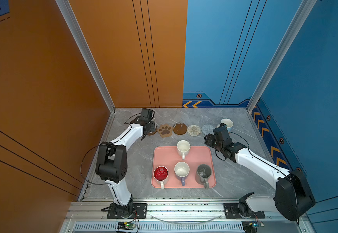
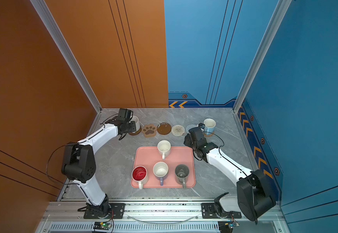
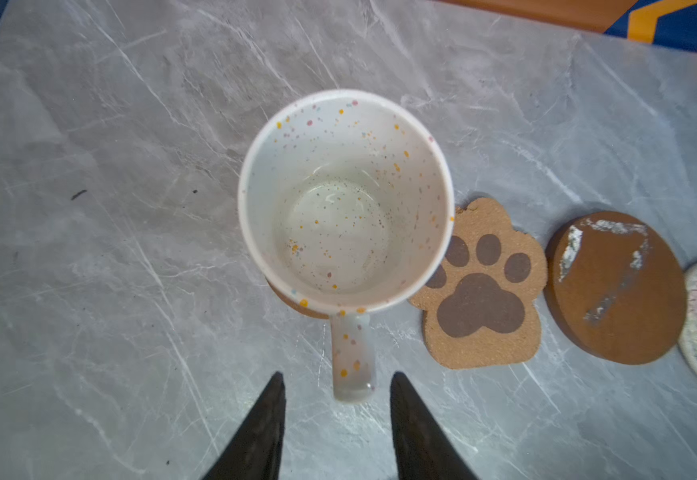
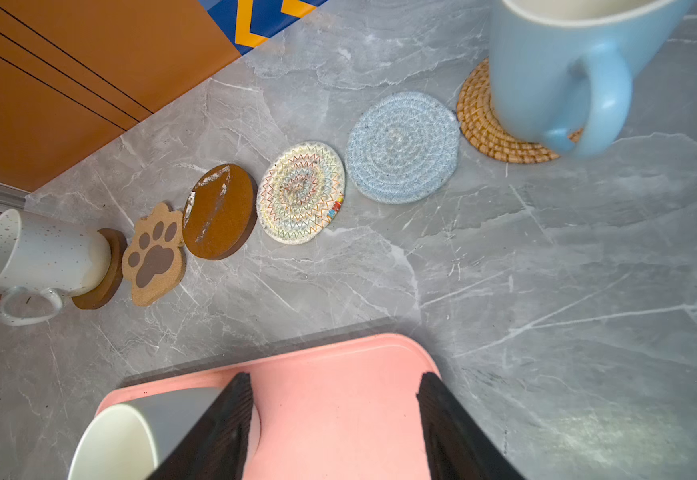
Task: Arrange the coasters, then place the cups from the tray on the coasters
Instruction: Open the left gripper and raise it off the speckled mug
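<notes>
Left gripper point(image 3: 337, 380) spread around handle of speckled cup point(image 3: 338, 199); right gripper point(image 4: 334, 384) spread over tray point(image 1: 164, 157) holding four cups point(image 1: 182, 169).

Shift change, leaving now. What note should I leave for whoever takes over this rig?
Left gripper: open, fingers flanking the handle of speckled white mug, not gripping.
Right gripper: open, empty, over far corner of tray.
Done: row arranged; speckled white mug on end brown disc, light blue mug on rattan coaster.
To do: white mug, red-inside mug, lavender mug, grey mug from tray onto paw coaster, bare brown disc, cream coaster, blue-grey coaster.
</notes>
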{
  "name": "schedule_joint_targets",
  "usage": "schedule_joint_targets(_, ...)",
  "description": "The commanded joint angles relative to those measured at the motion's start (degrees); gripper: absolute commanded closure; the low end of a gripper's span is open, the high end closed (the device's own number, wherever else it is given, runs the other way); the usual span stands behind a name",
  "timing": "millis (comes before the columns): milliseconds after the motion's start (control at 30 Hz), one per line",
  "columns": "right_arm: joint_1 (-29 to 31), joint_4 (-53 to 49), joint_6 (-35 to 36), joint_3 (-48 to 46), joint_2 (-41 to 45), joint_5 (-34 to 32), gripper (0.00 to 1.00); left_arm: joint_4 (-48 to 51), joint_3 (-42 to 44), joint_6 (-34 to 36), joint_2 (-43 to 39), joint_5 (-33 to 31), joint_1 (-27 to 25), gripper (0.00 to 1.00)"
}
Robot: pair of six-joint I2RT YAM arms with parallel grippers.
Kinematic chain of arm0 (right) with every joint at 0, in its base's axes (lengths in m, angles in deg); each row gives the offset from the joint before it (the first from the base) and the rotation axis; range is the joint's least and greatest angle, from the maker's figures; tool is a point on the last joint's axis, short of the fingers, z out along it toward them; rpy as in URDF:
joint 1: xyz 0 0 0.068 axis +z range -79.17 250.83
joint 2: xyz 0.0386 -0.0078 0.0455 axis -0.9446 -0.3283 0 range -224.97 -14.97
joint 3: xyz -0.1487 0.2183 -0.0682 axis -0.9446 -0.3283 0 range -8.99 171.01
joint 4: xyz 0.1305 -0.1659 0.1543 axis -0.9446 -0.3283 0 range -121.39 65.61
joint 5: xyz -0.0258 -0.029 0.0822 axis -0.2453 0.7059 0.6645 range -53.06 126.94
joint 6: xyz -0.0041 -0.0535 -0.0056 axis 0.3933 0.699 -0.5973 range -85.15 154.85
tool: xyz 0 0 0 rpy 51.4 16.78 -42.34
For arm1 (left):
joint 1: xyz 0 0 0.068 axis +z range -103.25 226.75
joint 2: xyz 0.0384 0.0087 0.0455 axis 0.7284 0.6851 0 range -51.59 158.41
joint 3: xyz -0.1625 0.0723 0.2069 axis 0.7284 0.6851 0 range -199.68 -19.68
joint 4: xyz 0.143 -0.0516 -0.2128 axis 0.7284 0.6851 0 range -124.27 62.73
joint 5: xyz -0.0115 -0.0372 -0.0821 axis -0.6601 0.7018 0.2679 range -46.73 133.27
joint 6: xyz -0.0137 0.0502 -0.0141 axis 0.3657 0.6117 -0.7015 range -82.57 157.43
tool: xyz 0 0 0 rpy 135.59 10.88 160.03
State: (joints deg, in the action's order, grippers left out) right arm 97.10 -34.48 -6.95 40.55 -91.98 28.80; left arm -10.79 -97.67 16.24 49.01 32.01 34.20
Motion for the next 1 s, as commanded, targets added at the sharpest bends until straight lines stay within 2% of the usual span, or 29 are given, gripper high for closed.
schedule_joint_targets(0,0.3,-1.8,1.2,-0.1,1.8,-1.4,0.38,-0.3,2.2,-1.8,-5.1,-3.1,-0.9,0.57)
schedule_joint_targets(233,1.0,-2.7,1.3,0.0,3.3,-2.4,0.38,-3.8,6.9,-3.1,-14.7,-4.3,-4.2,0.55)
schedule_joint_targets(467,2.6,-4.0,1.3,0.4,5.1,-4.4,0.38,-6.7,11.3,-4.7,-21.7,-5.6,-10.5,0.53)
schedule_joint_targets(700,4.8,-6.4,1.7,1.4,6.8,-6.7,0.38,-8.8,15.1,-1.7,-23.1,-7.7,-19.3,0.52)
schedule_joint_targets(967,8.7,-13.9,3.0,4.5,11.7,-11.4,0.38,-11.8,16.4,0.1,-21.0,-5.7,-22.9,0.52)
